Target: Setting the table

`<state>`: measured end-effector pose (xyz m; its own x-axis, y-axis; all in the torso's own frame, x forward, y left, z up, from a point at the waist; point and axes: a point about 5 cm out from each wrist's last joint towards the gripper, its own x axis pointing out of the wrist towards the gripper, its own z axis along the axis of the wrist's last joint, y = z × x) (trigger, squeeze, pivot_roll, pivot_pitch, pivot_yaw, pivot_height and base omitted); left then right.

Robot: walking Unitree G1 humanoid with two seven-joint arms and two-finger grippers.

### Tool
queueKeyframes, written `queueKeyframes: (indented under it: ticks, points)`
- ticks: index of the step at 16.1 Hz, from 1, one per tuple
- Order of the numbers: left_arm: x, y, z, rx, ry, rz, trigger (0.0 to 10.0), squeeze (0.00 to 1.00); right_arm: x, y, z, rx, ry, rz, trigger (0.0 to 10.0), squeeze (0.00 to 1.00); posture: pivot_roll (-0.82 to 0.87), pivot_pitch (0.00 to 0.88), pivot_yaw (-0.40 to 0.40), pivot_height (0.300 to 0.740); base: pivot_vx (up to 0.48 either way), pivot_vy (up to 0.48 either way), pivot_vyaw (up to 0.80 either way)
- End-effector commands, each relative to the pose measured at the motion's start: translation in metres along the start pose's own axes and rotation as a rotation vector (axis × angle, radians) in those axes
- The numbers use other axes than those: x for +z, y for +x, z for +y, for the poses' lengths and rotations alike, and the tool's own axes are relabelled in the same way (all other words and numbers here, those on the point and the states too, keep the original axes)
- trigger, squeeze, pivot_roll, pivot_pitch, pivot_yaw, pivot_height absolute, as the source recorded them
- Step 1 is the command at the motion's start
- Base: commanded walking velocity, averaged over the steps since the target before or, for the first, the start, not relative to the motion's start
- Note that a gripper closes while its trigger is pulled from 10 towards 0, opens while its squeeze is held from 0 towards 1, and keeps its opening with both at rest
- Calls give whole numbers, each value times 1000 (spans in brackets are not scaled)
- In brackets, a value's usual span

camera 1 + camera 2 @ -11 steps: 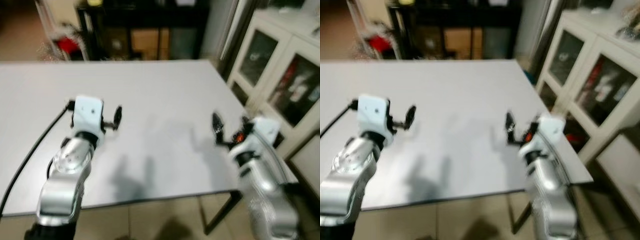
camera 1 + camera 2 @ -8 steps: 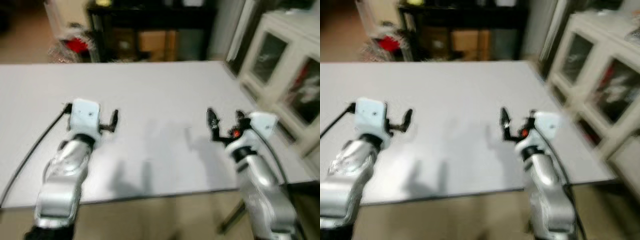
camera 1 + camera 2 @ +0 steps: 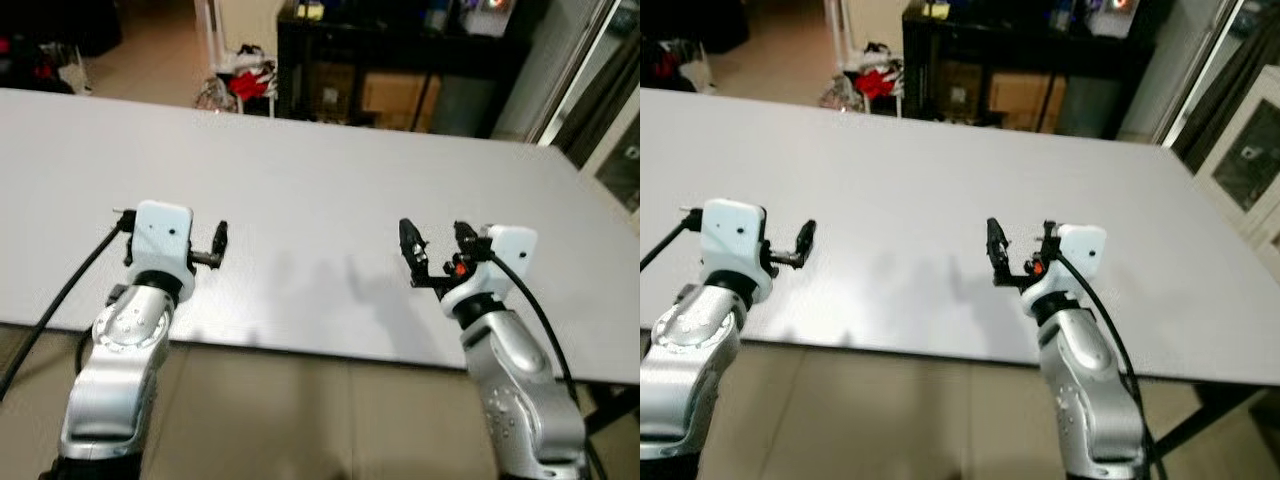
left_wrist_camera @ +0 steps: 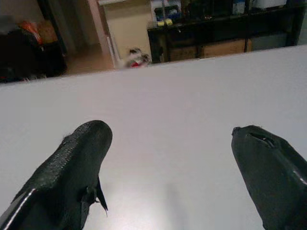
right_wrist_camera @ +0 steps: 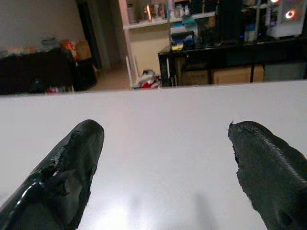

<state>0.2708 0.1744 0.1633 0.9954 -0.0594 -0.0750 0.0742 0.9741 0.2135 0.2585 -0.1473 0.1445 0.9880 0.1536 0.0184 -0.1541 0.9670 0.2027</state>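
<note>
Table (image 3: pixel 300 190): large, pale grey top, spanning the frame from left edge to right edge in the eye views; near edge running across the lower third; surface bare around both arms.
Left gripper (image 3: pixel 172 246): lower left of the left eye view, hovering over the table close to its near edge; white wrist block behind it; black fingers (image 4: pixel 72 167) spread wide apart, holding nothing, pale tabletop visible between them in the left wrist view.
Right gripper (image 3: pixel 437 252): lower right of centre in the left eye view, over the table near its front edge; fingers (image 5: pixel 72 163) parted wide, gripping nothing; small red-orange light at the base of the claw.
Arms: both silver, rising from the bottom edge of the frame, black cable trailing from each wrist.
Dark shelf unit (image 3: pixel 400 60): top centre of the frame, beyond the table's far edge, holding brown boxes.
Red item (image 3: pixel 248 82): on the floor, upper left of centre, beside the shelf unit; too small to identify.
Floor (image 3: pixel 300 410): beige tiles, bottom of the frame below the table edge.
Cabinet (image 3: pixel 1250 165): white with glass door, right edge of the right eye view.
</note>
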Motion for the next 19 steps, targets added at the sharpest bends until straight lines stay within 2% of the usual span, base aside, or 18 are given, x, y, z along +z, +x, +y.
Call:
queueKeyframes:
  ticks: [1, 10, 16, 19]
  points:
    - [3, -2, 3, 16, 24, -11, 10000, 0, 1, 3, 2, 15, 0, 3, 10000, 0, 79, 0, -56, 740, 0, 480, 800]
    - [7, -2, 6, 4, 51, -18, 10000, 0, -3, 5, 4, 21, 43, 2, 10000, 0, 90, 0, -29, 740, 0, 480, 800]
    - [10, -1, 7, -6, 67, -25, 10000, 0, -7, 3, 10, 93, 58, 21, 10000, 0, 102, 0, -25, 740, 0, 469, 800]
    - [16, -2, 7, -12, 89, -62, 10000, 0, -9, 3, 13, 112, 62, 23, 10000, 0, 109, 0, -25, 740, 0, -254, 800]
